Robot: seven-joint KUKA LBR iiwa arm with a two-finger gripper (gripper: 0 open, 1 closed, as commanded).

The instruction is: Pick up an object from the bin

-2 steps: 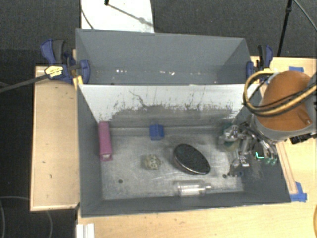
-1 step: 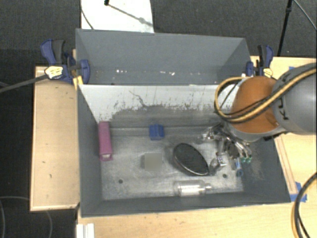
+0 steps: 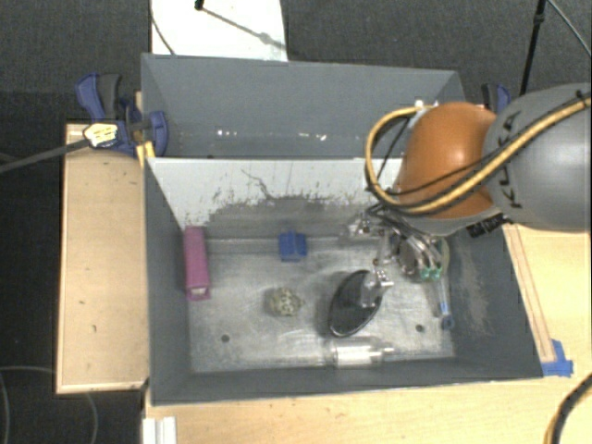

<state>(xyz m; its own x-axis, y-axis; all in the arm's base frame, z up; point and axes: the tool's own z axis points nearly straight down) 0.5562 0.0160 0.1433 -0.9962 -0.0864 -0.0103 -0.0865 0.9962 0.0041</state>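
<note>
While the arm reaches in from the right, its gripper (image 3: 376, 283) hangs low in the right half of the bin (image 3: 240, 342), right at the upper end of a black oval thing (image 3: 347, 318) (kinda looks like a computer mouse, can't swear to it). That black thing lies flat on the bin floor, right of the middle, tilted so its top end points up toward the gripper. Honestly I can't tell how the jaws stand, open or closed, or whether they've got hold of anything, since the wrist hardware and the orange cover (image 3: 449, 160) above it crowd that spot. Just below the black thing there's a clear tube (image 3: 359, 351) lying along the front wall. A lumpy greenish-grey ball (image 3: 283, 302) sits near its left side. Further off: a small blue cube (image 3: 292, 245) toward the back, a pink block (image 3: 195, 262) against the left wall, and a thin blue stick (image 3: 443, 305) by the right wall.
</note>
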